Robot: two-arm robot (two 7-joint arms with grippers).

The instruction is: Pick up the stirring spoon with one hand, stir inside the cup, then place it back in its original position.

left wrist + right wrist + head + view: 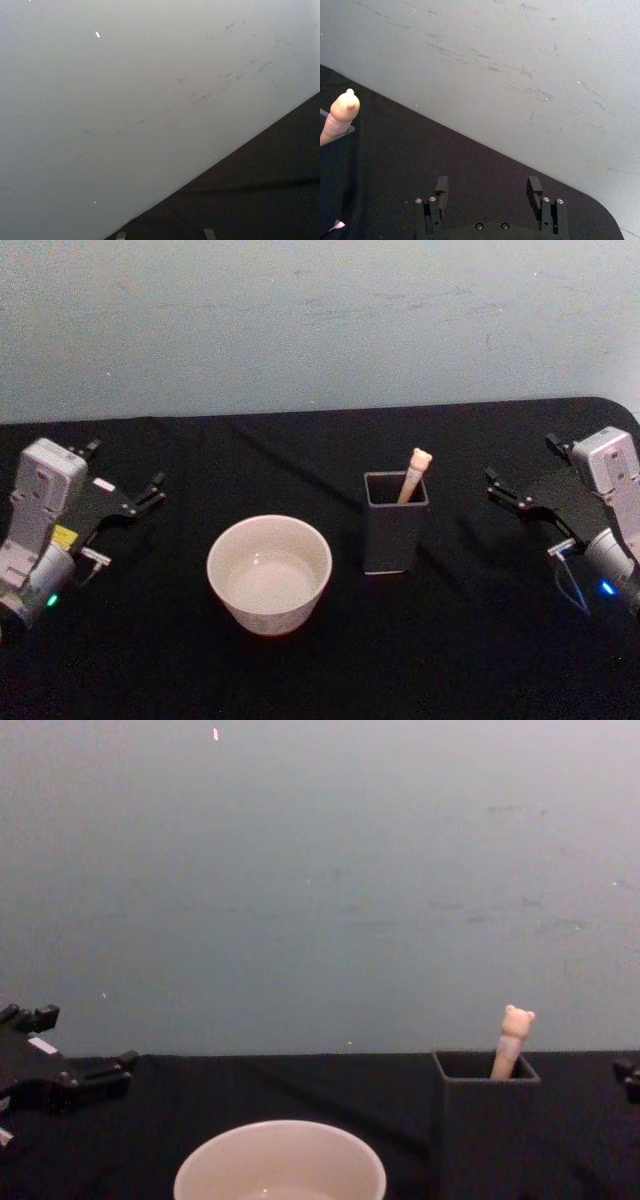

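The stirring spoon [414, 475] stands in the dark grey square holder [388, 540], right of centre on the black table; just its beige handle with the bear head [516, 1018] sticks out above the rim. Left of the holder stands the cream-white cup [265, 618], which looks empty. My left gripper [125, 468] rests open at the table's left side, well away from the cup. At the right side my right gripper [522, 462] is open too, a short way right of the holder. In the right wrist view its fingers [441, 187] are spread, with the bear head [344, 112] off to one side.
A black cloth [330, 680] covers the table, and a pale blue-grey wall [320, 320] rises behind it. The table's far right corner [615, 405] is rounded. There is open cloth between the cup and the holder and in front of both.
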